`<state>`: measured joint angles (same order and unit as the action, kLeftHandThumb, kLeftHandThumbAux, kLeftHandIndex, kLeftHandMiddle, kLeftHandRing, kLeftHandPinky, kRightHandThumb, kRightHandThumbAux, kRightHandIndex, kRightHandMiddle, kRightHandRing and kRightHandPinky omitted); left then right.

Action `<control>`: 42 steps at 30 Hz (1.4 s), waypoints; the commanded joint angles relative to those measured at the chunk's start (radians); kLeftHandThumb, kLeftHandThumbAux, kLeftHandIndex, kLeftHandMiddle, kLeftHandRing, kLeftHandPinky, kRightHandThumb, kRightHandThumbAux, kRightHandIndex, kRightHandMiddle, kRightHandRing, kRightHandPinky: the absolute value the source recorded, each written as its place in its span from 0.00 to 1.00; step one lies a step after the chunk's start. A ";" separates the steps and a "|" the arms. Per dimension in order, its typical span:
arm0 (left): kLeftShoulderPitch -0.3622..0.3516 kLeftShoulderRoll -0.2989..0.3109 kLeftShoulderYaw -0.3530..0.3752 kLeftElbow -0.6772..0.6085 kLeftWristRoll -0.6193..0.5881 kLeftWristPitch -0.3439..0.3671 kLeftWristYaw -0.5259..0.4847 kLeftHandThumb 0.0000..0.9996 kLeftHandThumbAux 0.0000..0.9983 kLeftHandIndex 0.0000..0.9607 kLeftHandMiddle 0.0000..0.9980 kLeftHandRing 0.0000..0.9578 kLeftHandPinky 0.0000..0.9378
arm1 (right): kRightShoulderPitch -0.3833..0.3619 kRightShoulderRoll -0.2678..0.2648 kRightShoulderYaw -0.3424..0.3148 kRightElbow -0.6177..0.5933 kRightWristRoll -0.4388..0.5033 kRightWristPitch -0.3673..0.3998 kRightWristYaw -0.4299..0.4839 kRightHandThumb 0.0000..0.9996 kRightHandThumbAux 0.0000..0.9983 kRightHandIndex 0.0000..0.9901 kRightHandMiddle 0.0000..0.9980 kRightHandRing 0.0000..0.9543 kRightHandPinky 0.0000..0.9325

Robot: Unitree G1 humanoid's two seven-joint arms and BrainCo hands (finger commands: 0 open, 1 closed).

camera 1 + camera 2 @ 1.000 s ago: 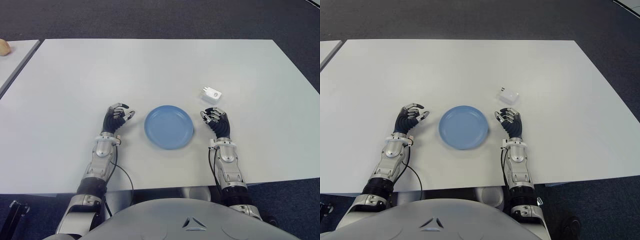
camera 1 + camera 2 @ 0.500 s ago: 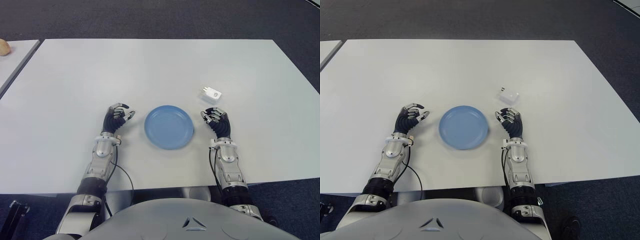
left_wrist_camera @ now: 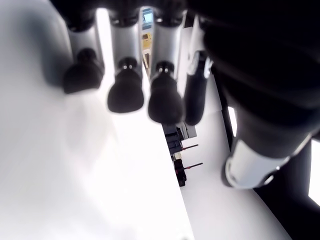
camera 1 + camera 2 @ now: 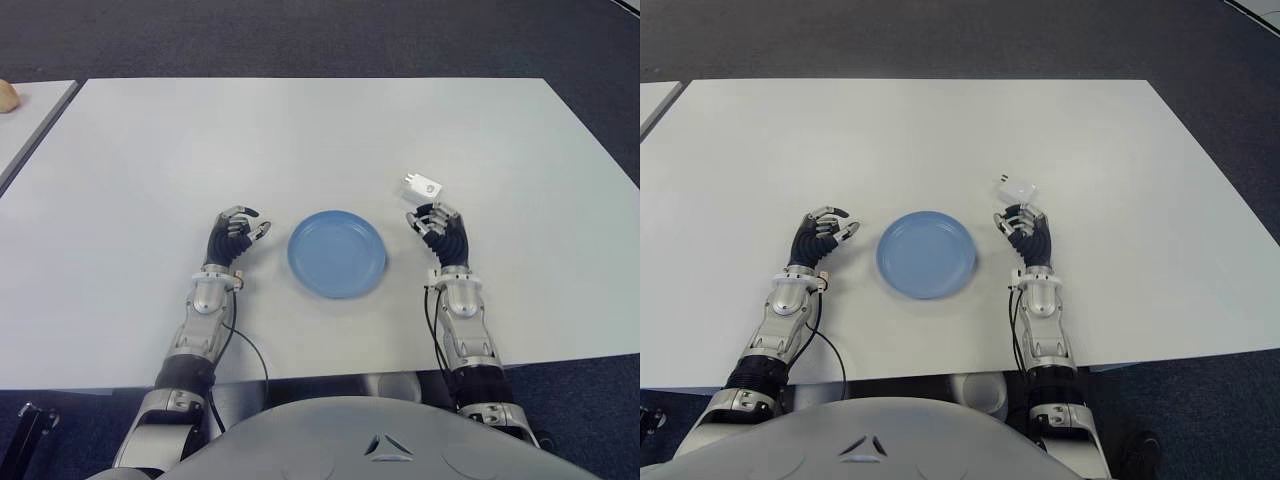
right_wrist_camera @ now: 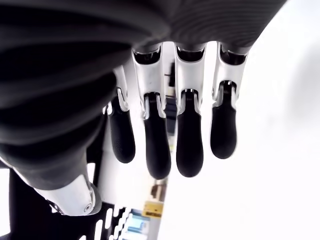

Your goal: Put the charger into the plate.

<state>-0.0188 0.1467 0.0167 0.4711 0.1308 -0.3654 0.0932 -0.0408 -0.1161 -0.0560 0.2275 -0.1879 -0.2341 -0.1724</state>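
A small white charger (image 4: 422, 187) lies on the white table (image 4: 300, 140), right of and slightly beyond the round blue plate (image 4: 337, 253). My right hand (image 4: 438, 224) is just on the near side of the charger, its fingertips at the charger's near edge; I cannot tell whether they touch it. In the right wrist view its fingers (image 5: 190, 145) hang loosely extended with nothing between them. My left hand (image 4: 236, 230) shows to the left of the plate, its fingers (image 3: 125, 90) loosely bent and holding nothing. Nothing lies in the plate.
A second table (image 4: 30, 120) stands at the far left with a tan object (image 4: 8, 95) on it. Dark carpet (image 4: 300, 35) surrounds the table. The table's near edge runs beneath my forearms, close to the elbows.
My right hand has risen slightly and otherwise hardly moved. The left hand, plate and charger stay where they were.
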 commanded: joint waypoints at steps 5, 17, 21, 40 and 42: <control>0.015 -0.005 -0.004 0.000 0.012 0.021 0.004 0.71 0.72 0.46 0.81 0.84 0.87 | -0.122 -0.092 0.009 0.146 -0.116 -0.072 -0.079 0.62 0.56 0.10 0.16 0.19 0.24; 0.016 -0.005 -0.001 -0.004 0.012 0.026 0.003 0.71 0.72 0.46 0.80 0.83 0.86 | -0.295 -0.150 0.050 0.326 -0.214 -0.053 -0.181 0.54 0.30 0.00 0.01 0.01 0.01; 0.017 -0.004 -0.001 -0.012 0.015 0.032 0.005 0.71 0.72 0.46 0.80 0.83 0.87 | -0.365 -0.159 0.077 0.385 -0.262 -0.001 -0.213 0.55 0.23 0.00 0.00 0.00 0.00; 0.028 -0.001 -0.002 -0.038 0.025 0.040 0.009 0.71 0.72 0.46 0.80 0.83 0.86 | -0.679 -0.178 0.217 0.937 -0.337 0.152 -0.228 0.57 0.17 0.00 0.00 0.00 0.00; 0.029 -0.002 0.000 -0.042 0.025 0.042 0.008 0.71 0.72 0.46 0.79 0.83 0.86 | -0.693 -0.175 0.232 0.966 -0.338 0.161 -0.228 0.57 0.17 0.00 0.00 0.00 0.00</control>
<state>-0.0065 0.1441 0.0180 0.4348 0.1475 -0.3430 0.0957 -0.7075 -0.2974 0.1518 1.1371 -0.5151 -0.0996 -0.4055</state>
